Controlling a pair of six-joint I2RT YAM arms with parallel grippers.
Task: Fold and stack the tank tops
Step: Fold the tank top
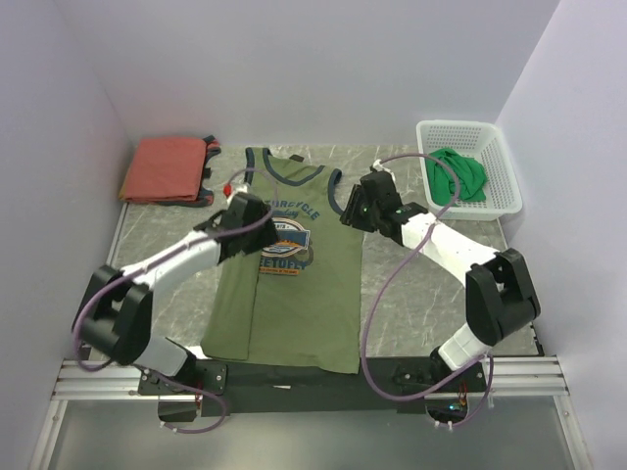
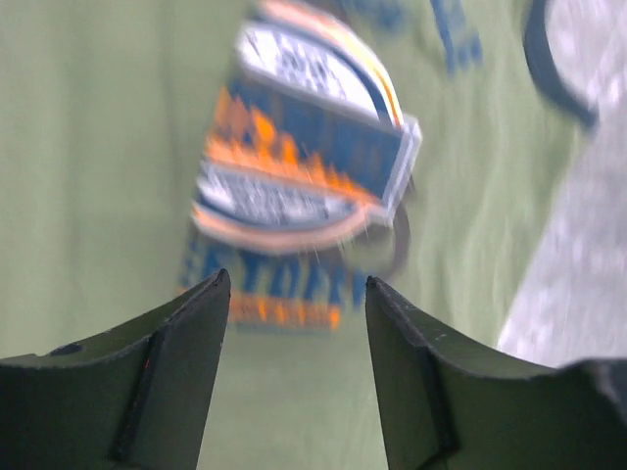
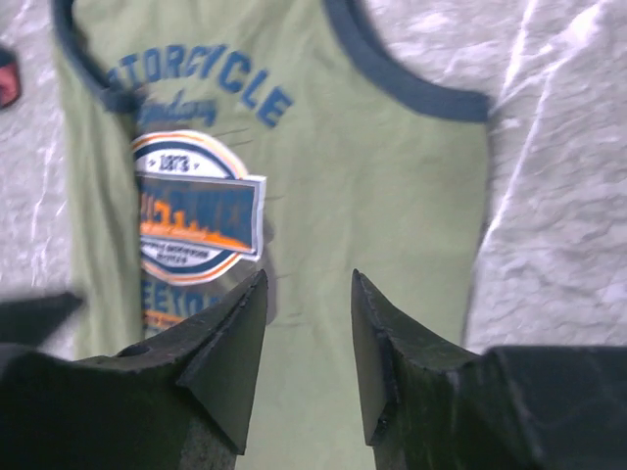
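Observation:
The olive green tank top (image 1: 304,304) with navy trim lies flat in the middle of the table, neckline to the far side, its left edge folded in over the body. My left gripper (image 1: 261,227) hovers open over the chest graphic (image 2: 294,166), nothing between its fingers (image 2: 186,362). By the lower end of the top's right armhole my right gripper (image 1: 351,211) hangs open and empty too, olive cloth (image 3: 372,176) showing between its fingers. The rust-red tank top (image 1: 167,168) lies folded at the back left. A bright green tank top (image 1: 458,176) sits bunched in the basket.
The white mesh basket (image 1: 505,166) stands at the back right corner. Grey marble tabletop (image 1: 411,294) shows on both sides of the olive top. White walls close in the back and sides; the arms' mounting rail (image 1: 313,377) runs along the near edge.

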